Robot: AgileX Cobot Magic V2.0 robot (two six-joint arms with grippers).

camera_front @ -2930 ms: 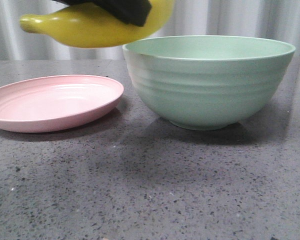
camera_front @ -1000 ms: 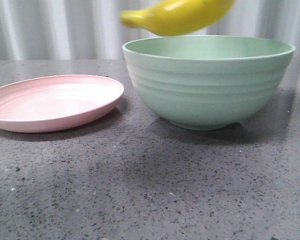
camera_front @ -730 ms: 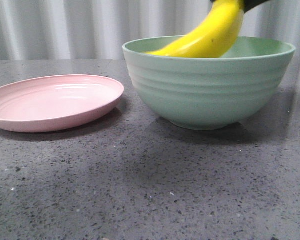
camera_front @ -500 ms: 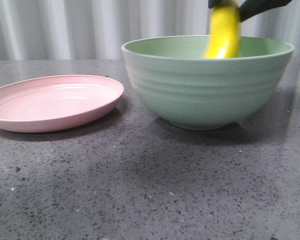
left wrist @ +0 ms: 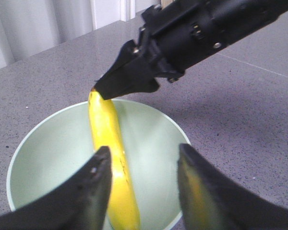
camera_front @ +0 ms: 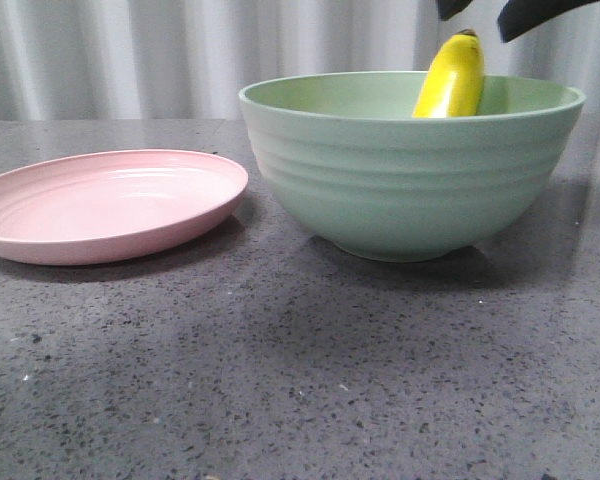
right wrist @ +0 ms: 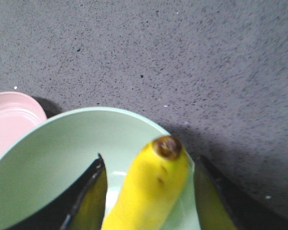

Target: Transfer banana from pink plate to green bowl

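Note:
The yellow banana (camera_front: 450,85) stands leaning inside the green bowl (camera_front: 400,180), its dark tip up above the rim at the right. My right gripper (camera_front: 485,18) is open just above that tip, its fingers apart on either side. In the right wrist view the banana (right wrist: 151,191) rises between the open right gripper (right wrist: 150,159) without touching the fingers. My left gripper (left wrist: 143,151) is open and empty above the bowl (left wrist: 48,153), with the banana (left wrist: 105,129) below it. The pink plate (camera_front: 110,205) is empty, left of the bowl.
The plate and bowl sit close together on a grey speckled table (camera_front: 300,380). A pale curtain (camera_front: 130,60) hangs behind. The right arm's gripper (left wrist: 127,81) reaches over the bowl in the left wrist view.
The banana travelled right from above the plate, was tipped down into the bowl, and was let go. The right gripper has opened and the banana now leans in the bowl.

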